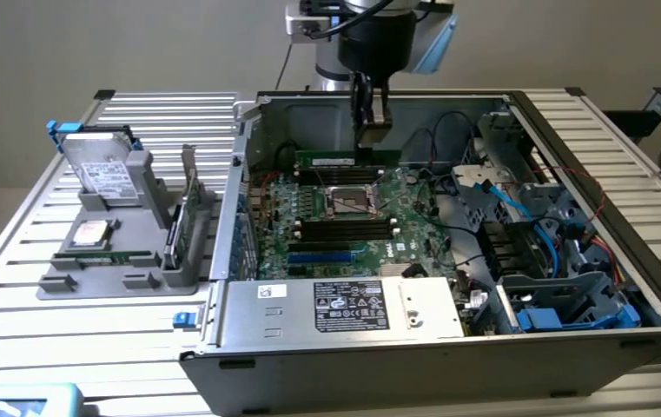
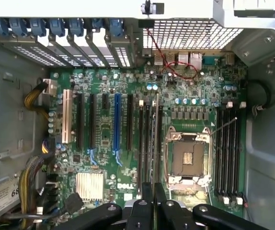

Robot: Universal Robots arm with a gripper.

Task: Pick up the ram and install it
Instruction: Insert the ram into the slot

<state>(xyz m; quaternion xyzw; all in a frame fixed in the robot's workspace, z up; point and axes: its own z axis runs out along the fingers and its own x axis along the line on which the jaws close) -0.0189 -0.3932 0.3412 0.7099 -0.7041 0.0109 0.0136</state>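
Black two-finger gripper is clenched on the long, thin green circuit-board ram, which stands edge-on between the fingers. Past the fingertips the stick runs along the black memory slots of the green motherboard; contact unclear. A silver square CPU socket sits beside them.

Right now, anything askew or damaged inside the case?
Nothing stands out. The gripper holds the ram roughly level, in line with the memory slots beside the uncovered CPU socket. The motherboard looks intact, nothing spilled. Loose cables lie partly over the board.
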